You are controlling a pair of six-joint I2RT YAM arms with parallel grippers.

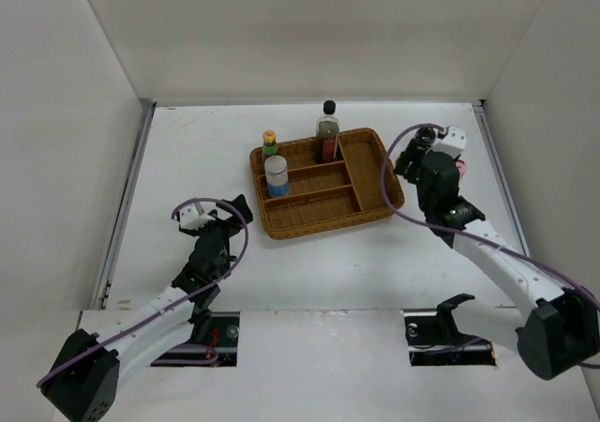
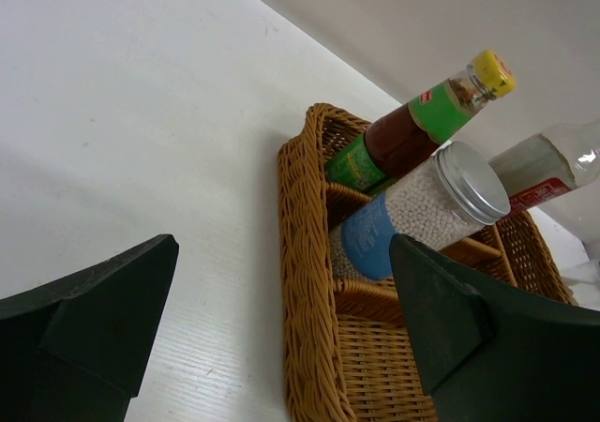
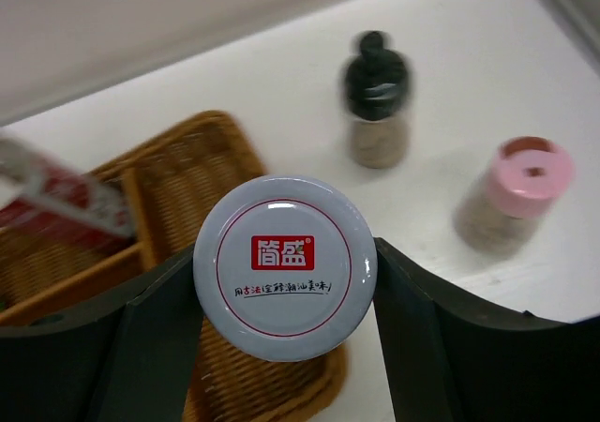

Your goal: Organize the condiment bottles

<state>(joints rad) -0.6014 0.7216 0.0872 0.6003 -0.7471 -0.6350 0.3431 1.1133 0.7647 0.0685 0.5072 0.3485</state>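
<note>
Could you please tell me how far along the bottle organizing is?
Done: the yellow-capped bottle, silver-lid jar and tall black-capped bottle stand in the wicker tray. In hand: the right gripper holds the white-capped jar. Remaining: the black-capped shaker and pink-capped shaker on the table; the left gripper is open.

Bright, even overhead light washes the white bench (image 1: 309, 272); shadows around the wicker tray (image 1: 319, 212) are soft and faint. From the right wrist, the black-capped shaker (image 3: 376, 98) and pink-capped shaker (image 3: 520, 192) beyond the tray are motion-blurred, while the pale round cap (image 3: 284, 267) over the tray's edge is sharp, faintly glossy.
</note>
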